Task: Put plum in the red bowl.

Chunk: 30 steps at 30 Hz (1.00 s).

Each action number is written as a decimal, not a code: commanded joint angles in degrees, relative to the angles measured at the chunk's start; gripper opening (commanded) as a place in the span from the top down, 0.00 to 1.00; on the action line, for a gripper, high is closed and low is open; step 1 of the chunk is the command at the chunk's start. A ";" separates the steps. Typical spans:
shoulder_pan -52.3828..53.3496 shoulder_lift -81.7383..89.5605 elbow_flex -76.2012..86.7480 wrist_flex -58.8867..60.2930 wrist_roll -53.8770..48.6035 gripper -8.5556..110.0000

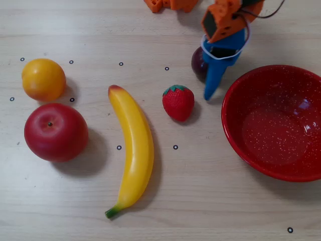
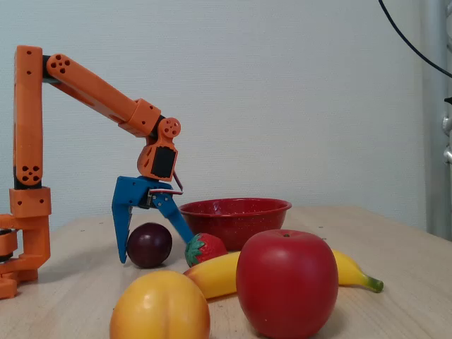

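Observation:
The dark purple plum (image 1: 198,64) (image 2: 149,245) rests on the table just left of the red speckled bowl (image 1: 273,125) (image 2: 236,217) in the overhead view. My gripper (image 1: 210,70) (image 2: 155,248) is lowered over the plum with its blue jaws spread, one on each side of the fruit. It is open and the plum is not lifted. In the overhead view the wrist hides one finger and part of the plum. The bowl is empty.
A strawberry (image 1: 178,102) lies close to the plum. A banana (image 1: 133,150), a red apple (image 1: 55,131) and an orange (image 1: 43,79) lie further left in the overhead view. The arm's orange base (image 2: 25,205) stands at the far edge.

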 commanded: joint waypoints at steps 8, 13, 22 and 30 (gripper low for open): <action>-0.44 4.31 -1.05 1.41 -1.14 0.59; 0.09 4.48 -0.62 1.23 -1.23 0.58; 0.09 4.48 -0.62 0.88 -0.97 0.60; -0.09 4.48 -0.62 0.44 -0.79 0.68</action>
